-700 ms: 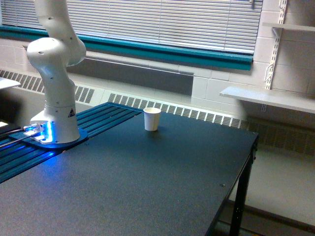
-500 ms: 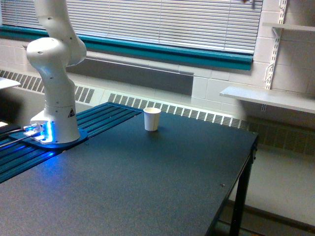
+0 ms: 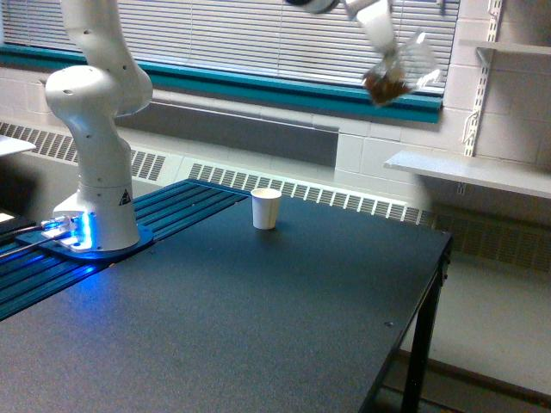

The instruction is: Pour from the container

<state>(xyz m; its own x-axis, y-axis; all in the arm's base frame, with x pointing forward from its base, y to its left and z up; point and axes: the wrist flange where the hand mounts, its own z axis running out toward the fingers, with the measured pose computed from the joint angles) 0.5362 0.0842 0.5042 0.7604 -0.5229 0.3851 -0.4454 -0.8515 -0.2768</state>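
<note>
Up at the top edge of the exterior view the gripper [image 3: 372,19] was only partly in frame, a white finger angling down, and it appeared to be pinching the container [image 3: 401,70], though the grip itself was blurred and partly cut off. The container was a small clear plastic cup, thin-walled and see-through, tipped well over to one side with a clump of dark brown bits gathered in its lower part. It hung high in the air, well above the white paper cup [image 3: 266,208] and far off to the exterior view's right of it, roughly over the far edge of the surface [image 3: 258,327]. By my reading this was the carry-in step, with pouring not yet begun and nothing seen falling. The next move would call for bringing the container across and down until its lip sat over the white paper cup's open mouth, minding that tilt so the bits did not spill early. The white paper cup stood upright, opaque and slightly tapered, on the dark matte surface, with the arm's glossy white base [image 3: 96,211] well apart from it on the exterior view's left.
</note>
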